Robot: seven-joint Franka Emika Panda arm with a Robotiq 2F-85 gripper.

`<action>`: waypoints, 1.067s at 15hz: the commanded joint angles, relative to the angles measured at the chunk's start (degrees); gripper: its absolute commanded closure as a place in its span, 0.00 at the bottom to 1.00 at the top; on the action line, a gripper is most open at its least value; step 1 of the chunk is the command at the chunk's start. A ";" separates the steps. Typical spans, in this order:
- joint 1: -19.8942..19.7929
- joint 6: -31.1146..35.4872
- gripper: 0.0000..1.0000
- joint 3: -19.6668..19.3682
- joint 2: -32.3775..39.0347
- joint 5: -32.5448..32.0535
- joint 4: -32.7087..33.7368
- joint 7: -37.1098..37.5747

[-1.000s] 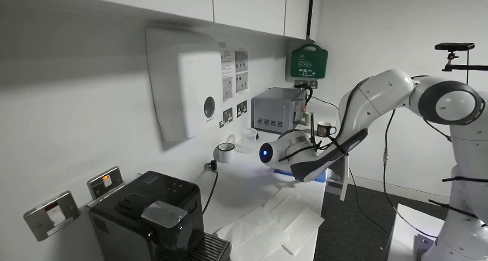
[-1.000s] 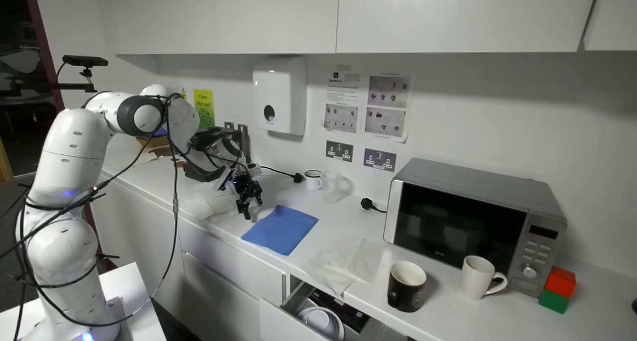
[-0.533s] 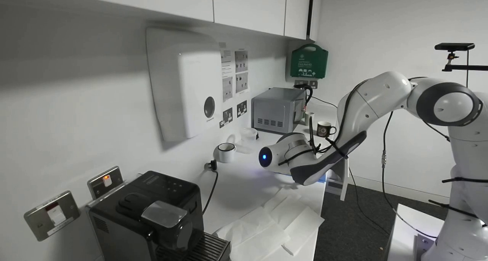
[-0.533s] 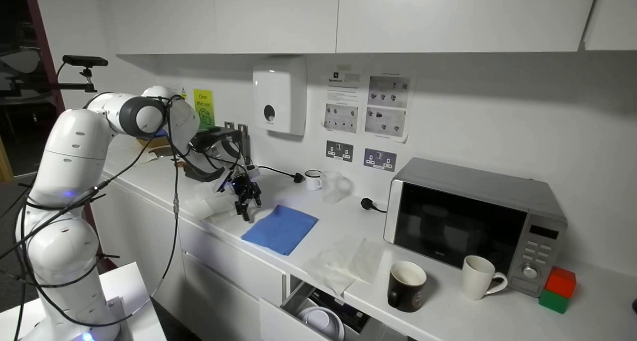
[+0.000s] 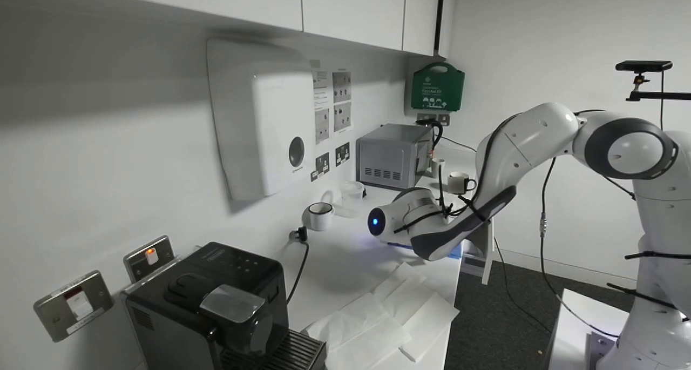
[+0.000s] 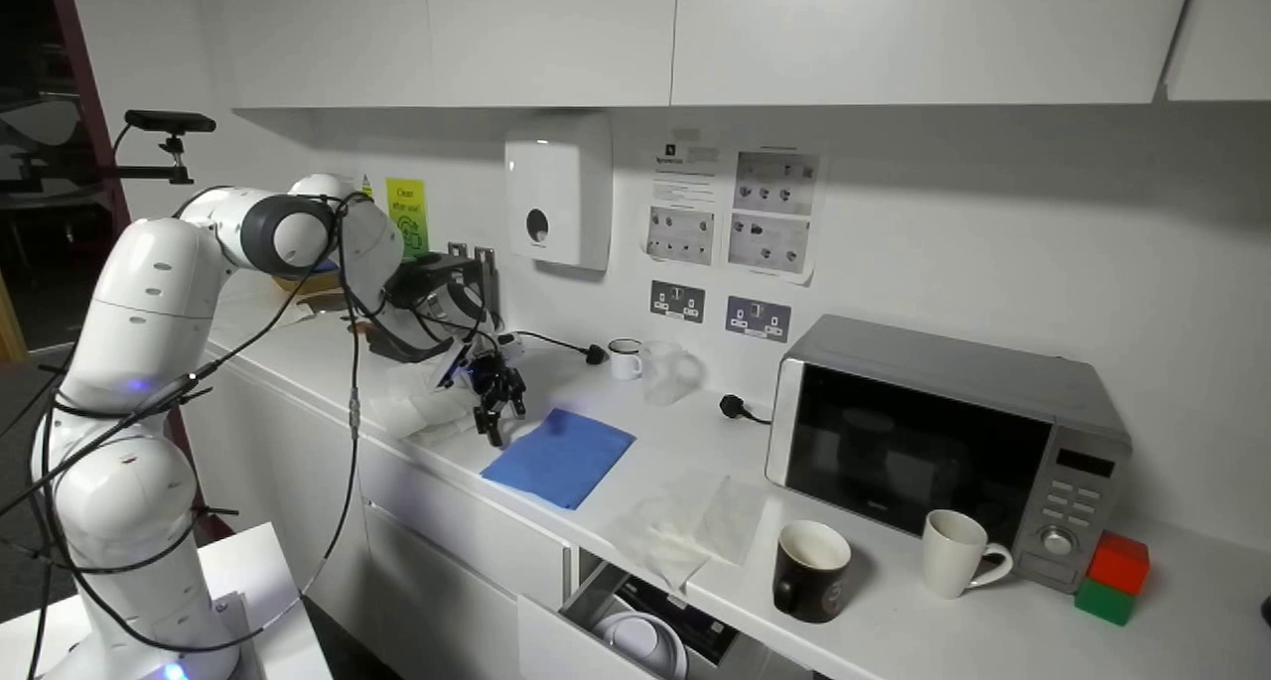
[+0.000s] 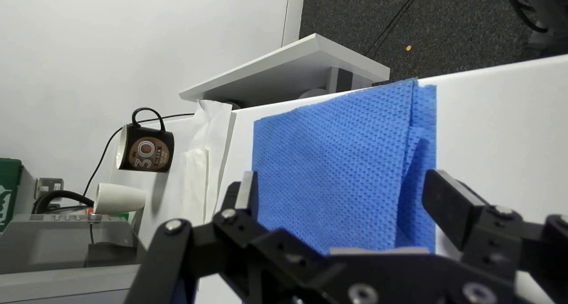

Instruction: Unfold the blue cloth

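Three mugs (image 6: 811,583) and a microwave (image 6: 943,427) share the counter (image 6: 680,437) with the folded blue cloth (image 6: 561,459), which lies between loose papers (image 5: 370,329), and the claw (image 6: 507,426), jaws apart, hangs slightly nearer the cloth than half a second ago.

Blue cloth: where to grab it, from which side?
I'd pinch the blue cloth by its upper layer's loose edge: in the wrist view it stops short of the lower layer and bows up, leaving a gap. Bring the end effector in low from that side, farthest from the microwave.
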 commanded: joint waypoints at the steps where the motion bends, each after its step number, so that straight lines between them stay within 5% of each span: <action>1: -0.70 -1.34 0.00 -0.37 0.22 -1.26 1.42 -1.52; 16: -1.87 2.64 0.00 -0.52 1.54 0.89 3.89 -0.87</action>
